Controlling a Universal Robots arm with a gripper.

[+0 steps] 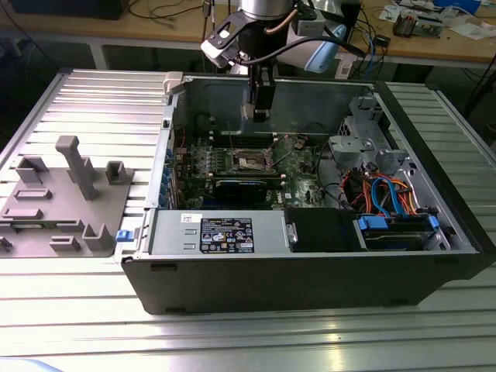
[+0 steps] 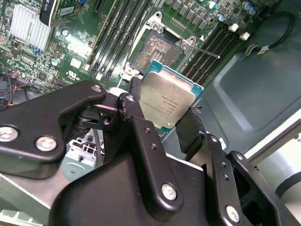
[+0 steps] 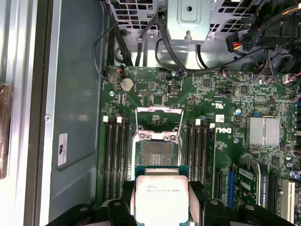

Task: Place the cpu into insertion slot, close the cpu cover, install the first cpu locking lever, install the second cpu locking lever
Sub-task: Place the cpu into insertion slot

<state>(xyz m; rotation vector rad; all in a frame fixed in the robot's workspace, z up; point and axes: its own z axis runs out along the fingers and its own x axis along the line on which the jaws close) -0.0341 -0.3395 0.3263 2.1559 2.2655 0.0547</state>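
The fingers (image 2: 141,132) clamp the cpu (image 2: 167,101) by its edges, above the open socket (image 2: 157,49) and apart from it. Lowered tilted or off-square, it could bend the socket's pins.

The arm (image 1: 262,15) is being held upright above the insertion slot (image 1: 253,160), its wrist being pointed straight down. The gripper (image 1: 260,115) is being suspended over the insertion slot, apart from it. The cpu (image 2: 167,101) is being clamped by two opposite edges between the black fingers (image 2: 141,132), its metal top being turned toward the wrist.
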